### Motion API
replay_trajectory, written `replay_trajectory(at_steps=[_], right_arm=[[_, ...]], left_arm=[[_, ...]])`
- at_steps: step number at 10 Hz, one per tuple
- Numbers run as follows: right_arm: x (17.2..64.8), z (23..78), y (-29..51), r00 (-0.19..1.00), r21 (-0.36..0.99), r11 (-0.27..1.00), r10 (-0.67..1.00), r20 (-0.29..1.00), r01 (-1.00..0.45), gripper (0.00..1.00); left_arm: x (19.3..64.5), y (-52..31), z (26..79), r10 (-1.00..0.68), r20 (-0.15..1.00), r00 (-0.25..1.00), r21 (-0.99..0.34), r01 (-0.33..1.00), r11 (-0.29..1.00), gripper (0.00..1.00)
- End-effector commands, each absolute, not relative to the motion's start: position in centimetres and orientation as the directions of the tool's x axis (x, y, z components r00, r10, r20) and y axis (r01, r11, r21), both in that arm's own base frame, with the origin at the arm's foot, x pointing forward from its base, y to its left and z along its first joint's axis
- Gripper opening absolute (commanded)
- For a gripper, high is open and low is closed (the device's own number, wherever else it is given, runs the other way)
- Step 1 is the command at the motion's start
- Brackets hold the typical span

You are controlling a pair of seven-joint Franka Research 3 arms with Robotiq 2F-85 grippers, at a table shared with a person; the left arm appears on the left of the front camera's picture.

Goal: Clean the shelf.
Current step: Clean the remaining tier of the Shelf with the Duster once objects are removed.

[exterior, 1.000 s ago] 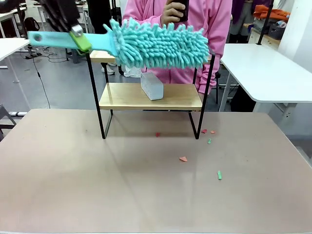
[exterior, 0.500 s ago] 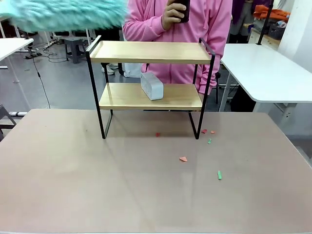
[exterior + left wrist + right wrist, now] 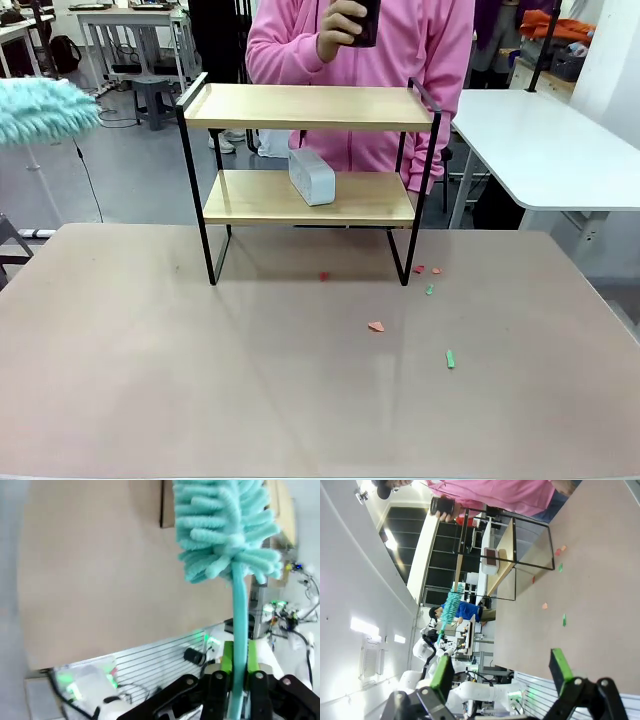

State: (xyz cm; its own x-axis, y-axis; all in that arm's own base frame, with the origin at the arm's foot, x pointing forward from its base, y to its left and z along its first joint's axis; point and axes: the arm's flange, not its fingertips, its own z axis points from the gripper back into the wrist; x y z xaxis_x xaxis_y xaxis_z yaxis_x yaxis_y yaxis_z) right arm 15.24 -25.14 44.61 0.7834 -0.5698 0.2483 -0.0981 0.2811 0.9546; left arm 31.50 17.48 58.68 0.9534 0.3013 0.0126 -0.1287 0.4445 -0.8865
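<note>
The shelf (image 3: 310, 106) stands at the table's far middle, with two wooden boards in a black frame. Its top board is bare, and a small white-grey box (image 3: 312, 177) sits on the lower board. In the left wrist view my left gripper (image 3: 239, 680) is shut on the teal handle of a fluffy teal duster (image 3: 225, 525). The duster head (image 3: 42, 108) hangs in the air at the far left, well clear of the shelf. In the right wrist view my right gripper (image 3: 501, 670) stands open and empty above the table, and the shelf (image 3: 506, 545) and duster (image 3: 451, 607) show farther off.
Small red and green paper scraps (image 3: 376, 326) lie on the tan tabletop (image 3: 150, 380) in front of the shelf's right legs. Behind the shelf a person in pink (image 3: 420, 50) holds up a black cup. A white table (image 3: 540, 140) stands at the right.
The duster has swung away from above the shelf's top board to the far left. My left gripper has left the front view.
</note>
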Motion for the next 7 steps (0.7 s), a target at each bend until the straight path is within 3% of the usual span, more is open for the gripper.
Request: replay_trajectory(at_steps=[1,3,7], right_arm=[[15.5,44.9,-25.1,0.77,0.95,0.283,-0.573,0.279,-0.133,1.0],[15.5,44.9,-25.1,0.77,0.95,0.283,-0.573,0.279,-0.133,1.0],[15.5,44.9,-25.1,0.77,0.95,0.283,-0.573,0.279,-0.133,1.0]], left_arm=[[32.6,14.2,54.9,0.344,-0.06,0.937,-0.923,-0.184,0.339,0.12],[33.9,12.4,52.1,0.402,-0.063,0.913,-0.881,-0.24,0.408,0.12],[32.8,15.2,52.9,0.347,-0.072,0.935,-0.899,-0.211,0.383,0.12]])
